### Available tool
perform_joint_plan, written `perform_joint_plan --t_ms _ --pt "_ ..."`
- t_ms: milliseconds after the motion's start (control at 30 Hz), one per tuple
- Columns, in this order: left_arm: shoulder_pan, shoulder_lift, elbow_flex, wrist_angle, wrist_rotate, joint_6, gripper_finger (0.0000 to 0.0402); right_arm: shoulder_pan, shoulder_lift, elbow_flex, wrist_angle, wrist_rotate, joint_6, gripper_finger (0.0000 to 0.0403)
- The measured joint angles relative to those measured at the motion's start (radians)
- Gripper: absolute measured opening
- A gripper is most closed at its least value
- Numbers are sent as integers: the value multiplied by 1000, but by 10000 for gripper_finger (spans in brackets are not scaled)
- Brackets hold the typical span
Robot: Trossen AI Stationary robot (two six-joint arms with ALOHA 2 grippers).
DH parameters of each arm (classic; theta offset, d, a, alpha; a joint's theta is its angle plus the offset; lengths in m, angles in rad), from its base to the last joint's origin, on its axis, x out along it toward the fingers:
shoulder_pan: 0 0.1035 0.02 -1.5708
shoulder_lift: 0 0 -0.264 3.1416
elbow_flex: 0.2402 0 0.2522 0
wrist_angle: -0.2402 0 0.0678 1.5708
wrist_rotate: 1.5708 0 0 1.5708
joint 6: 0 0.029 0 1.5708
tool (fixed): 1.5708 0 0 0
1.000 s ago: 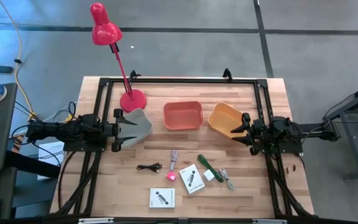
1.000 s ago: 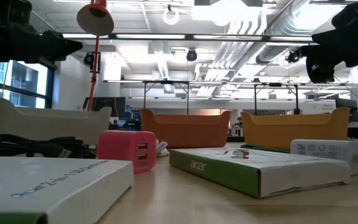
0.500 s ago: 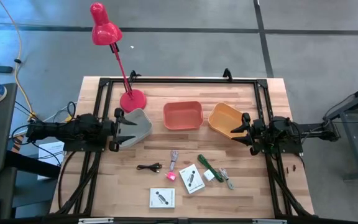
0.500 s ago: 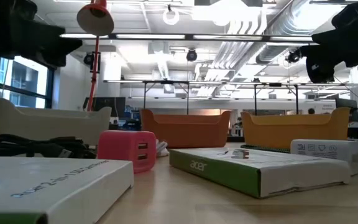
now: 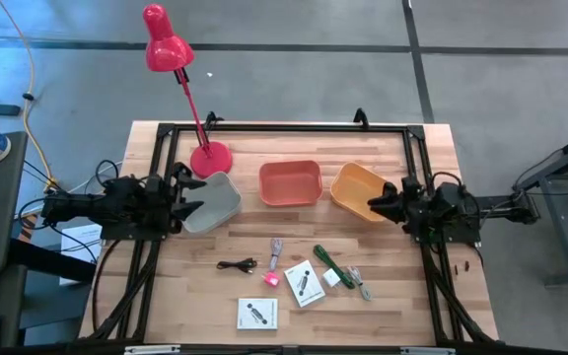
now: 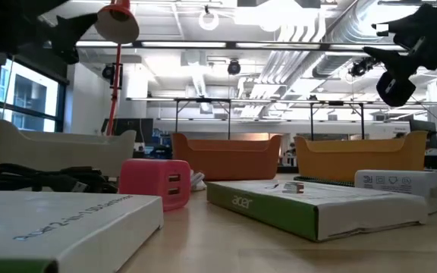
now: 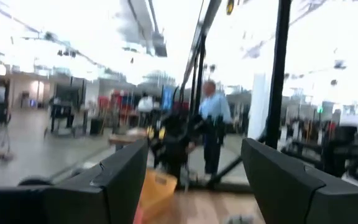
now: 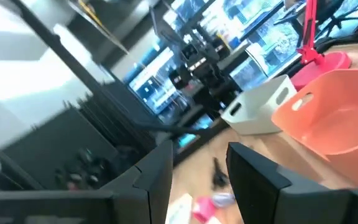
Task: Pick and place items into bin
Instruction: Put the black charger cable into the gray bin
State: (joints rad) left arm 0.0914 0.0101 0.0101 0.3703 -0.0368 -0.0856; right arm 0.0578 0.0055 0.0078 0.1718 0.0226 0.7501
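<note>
- The left gripper (image 5: 187,197) hovered at the counter's (image 5: 412,306) nine o'clock edge, just beside the grey bin (image 5: 216,196); its fingers (image 7: 114,180) stood wide apart and held nothing.
- The items lay loose toward six o'clock, none yet in a bin: a black cable (image 5: 236,264), a pink block (image 5: 270,279), and a white box (image 5: 257,314) nearest the front edge.
- A second white box (image 5: 305,283), a bundled green cable, a white charger block and a bundled grey cable sat close together further right.
- The red bin (image 5: 291,182) sat near twelve o'clock with the orange bin (image 5: 356,188) beside it, both apparently empty.
- The right gripper (image 5: 381,205) waited at three o'clock, well above the orange bin's rim, fingers (image 8: 253,171) parted and empty.
- A good first reach would probably send each arm to its nearer item, descending straight down over an isolated piece such as the cable, so the crowded cluster is not scattered.
</note>
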Motion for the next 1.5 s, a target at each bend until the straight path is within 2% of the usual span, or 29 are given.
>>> perform_joint_plan --t_ms 167,367,600,767,1000,1133,1367,1500 --pt "0 0 0 2 -1 2 248 0 0 0 82 102 52 142" --pt "0 0 0 -4 19 -5 248 0 2 0 86 200 170 142" --pt "0 0 0 -5 63 -19 248 -1 2 0 87 296 56 142" --pt "0 0 0 -6 38 -27 248 -1 2 0 88 410 92 142" --pt "0 1 0 -34 18 -126 248 -1 2 0 88 344 151 142" --pt "0 14 0 -44 84 -201 248 -1 2 0 105 311 165 142" --pt "0 92 0 5 66 -269 248 -1 46 0 269 302 37 142" --pt "-8 163 0 82 160 -330 248 -1 113 1 348 280 9 142"
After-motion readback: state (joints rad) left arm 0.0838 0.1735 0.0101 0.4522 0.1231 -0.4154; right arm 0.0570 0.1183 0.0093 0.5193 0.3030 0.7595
